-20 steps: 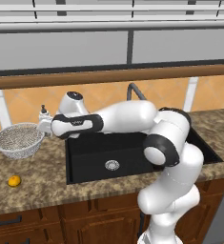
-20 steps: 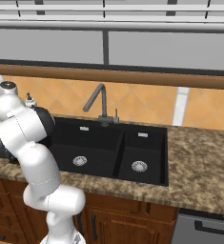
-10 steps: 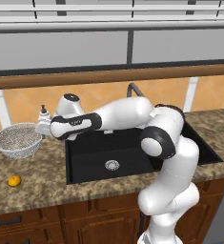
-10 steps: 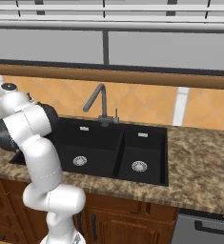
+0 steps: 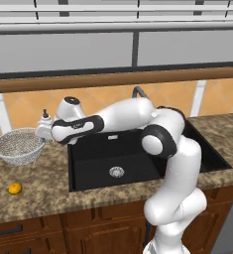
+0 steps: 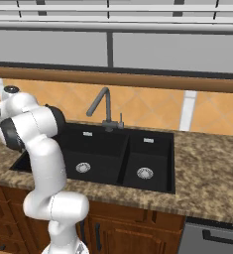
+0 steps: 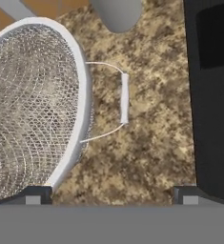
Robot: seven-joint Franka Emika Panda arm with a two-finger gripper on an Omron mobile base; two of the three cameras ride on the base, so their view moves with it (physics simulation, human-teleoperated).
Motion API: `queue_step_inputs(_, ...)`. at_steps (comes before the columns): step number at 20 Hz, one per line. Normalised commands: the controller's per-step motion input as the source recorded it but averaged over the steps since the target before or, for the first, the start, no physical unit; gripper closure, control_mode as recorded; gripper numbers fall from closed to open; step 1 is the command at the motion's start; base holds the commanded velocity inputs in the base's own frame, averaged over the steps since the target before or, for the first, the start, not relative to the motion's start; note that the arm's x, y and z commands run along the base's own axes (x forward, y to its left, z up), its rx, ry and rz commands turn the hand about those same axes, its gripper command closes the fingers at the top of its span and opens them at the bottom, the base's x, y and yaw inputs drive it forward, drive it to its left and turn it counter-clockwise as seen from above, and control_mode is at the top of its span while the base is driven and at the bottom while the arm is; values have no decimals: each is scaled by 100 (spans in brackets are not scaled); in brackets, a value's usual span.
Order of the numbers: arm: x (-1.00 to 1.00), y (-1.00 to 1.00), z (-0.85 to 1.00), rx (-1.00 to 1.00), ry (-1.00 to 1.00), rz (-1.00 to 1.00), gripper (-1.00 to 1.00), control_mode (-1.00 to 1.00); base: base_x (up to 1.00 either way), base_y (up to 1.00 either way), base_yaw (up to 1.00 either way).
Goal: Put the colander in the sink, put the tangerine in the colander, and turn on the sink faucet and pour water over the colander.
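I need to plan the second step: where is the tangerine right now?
In the left base view the tangerine lies on the counter left of the sink, in front of the colander, apart from it.

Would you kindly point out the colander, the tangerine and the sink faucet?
colander [image 5: 19,145]: left base view, mesh bowl centre.
tangerine [image 5: 15,188]: left base view, fruit's middle.
sink faucet [image 6: 105,104]: right base view, upright neck.
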Motion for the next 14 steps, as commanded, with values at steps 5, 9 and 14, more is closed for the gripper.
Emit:
queue_step_inputs(5,34,6,-3,0,0,0,-100,-100,0,0,0)
queue_step_inputs(9,16,15,-16,0,5,0,-100,-100,0,0,0)
queue_step_inputs(14,9,27,-19,0,8,0,-100,-100,0,0,0)
